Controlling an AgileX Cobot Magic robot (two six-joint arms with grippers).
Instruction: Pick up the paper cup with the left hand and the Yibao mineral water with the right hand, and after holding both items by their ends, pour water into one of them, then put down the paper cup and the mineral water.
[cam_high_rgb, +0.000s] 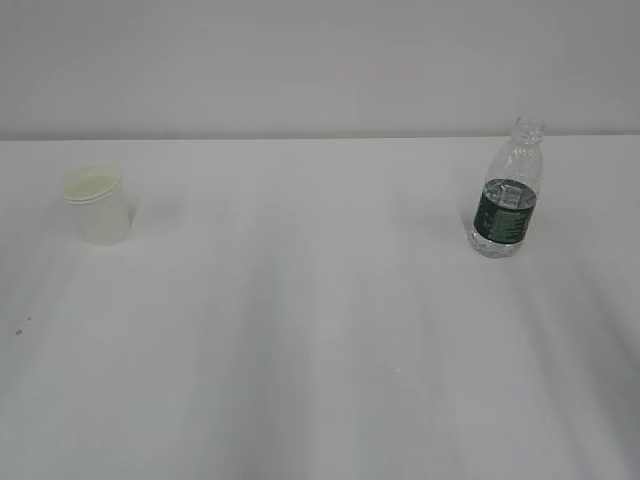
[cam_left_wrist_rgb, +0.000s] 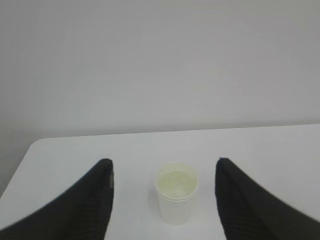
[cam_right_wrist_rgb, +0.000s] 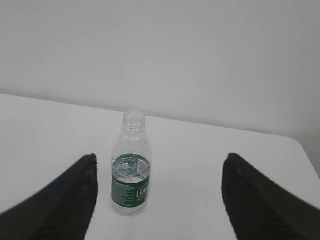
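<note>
Both jaws gape empty: left hand frames the centred paper cup, right hand frames the Yibao mineral water left of centre, lined up for grasping.

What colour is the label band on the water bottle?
Dark green with pale print, wrapped around the clear Yibao mineral water; it shows best in the right wrist view.
</note>
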